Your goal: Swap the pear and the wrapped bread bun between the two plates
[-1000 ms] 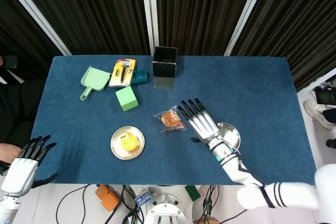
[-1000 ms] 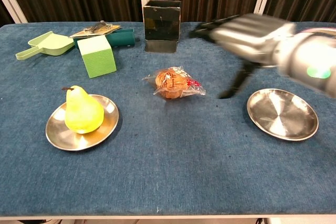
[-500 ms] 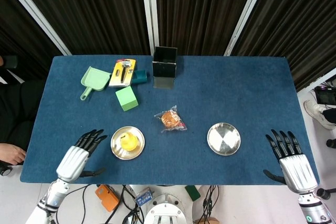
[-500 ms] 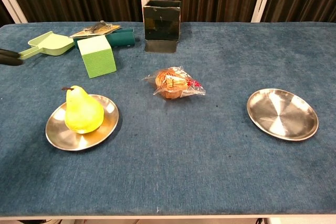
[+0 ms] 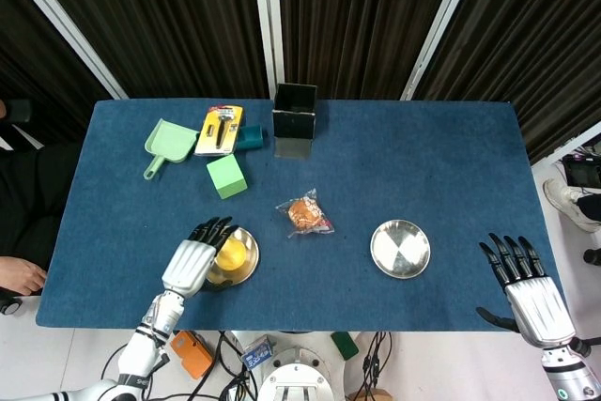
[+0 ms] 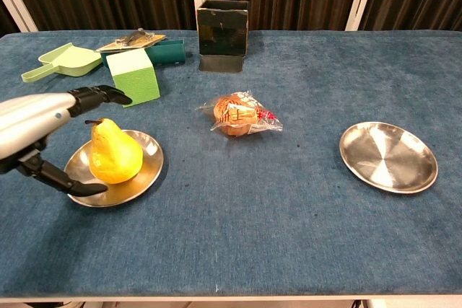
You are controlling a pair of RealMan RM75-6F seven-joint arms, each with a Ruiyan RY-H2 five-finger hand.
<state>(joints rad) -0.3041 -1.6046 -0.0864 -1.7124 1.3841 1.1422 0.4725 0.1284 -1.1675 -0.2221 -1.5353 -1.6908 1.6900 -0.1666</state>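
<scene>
Head view: left hand [image 5: 194, 261] is seen at the left rim of the left plate [image 5: 241, 270], its dark fingers [image 5: 214, 229] spread apart and reaching over the pear [image 5: 232, 253], which is partly hidden beneath them; whether contact is made cannot be told. The wrapped bread bun [image 5: 305, 215] lies on the blue table [image 5: 451, 176] between the two plates, and the right plate [image 5: 400, 249] is shown bare. The right hand [image 5: 526, 288] is held over the table's front right corner, fingers apart, nothing in it.

Chest view: the left hand [image 6: 40, 124] is shown beside the upright pear [image 6: 114, 154], fingers [image 6: 97, 94] extended above it and thumb low over the left plate [image 6: 148, 171], with nothing grasped. The wrapped bread bun [image 6: 240, 115] rests near the table's middle, well apart from the right plate [image 6: 388, 156].
</scene>
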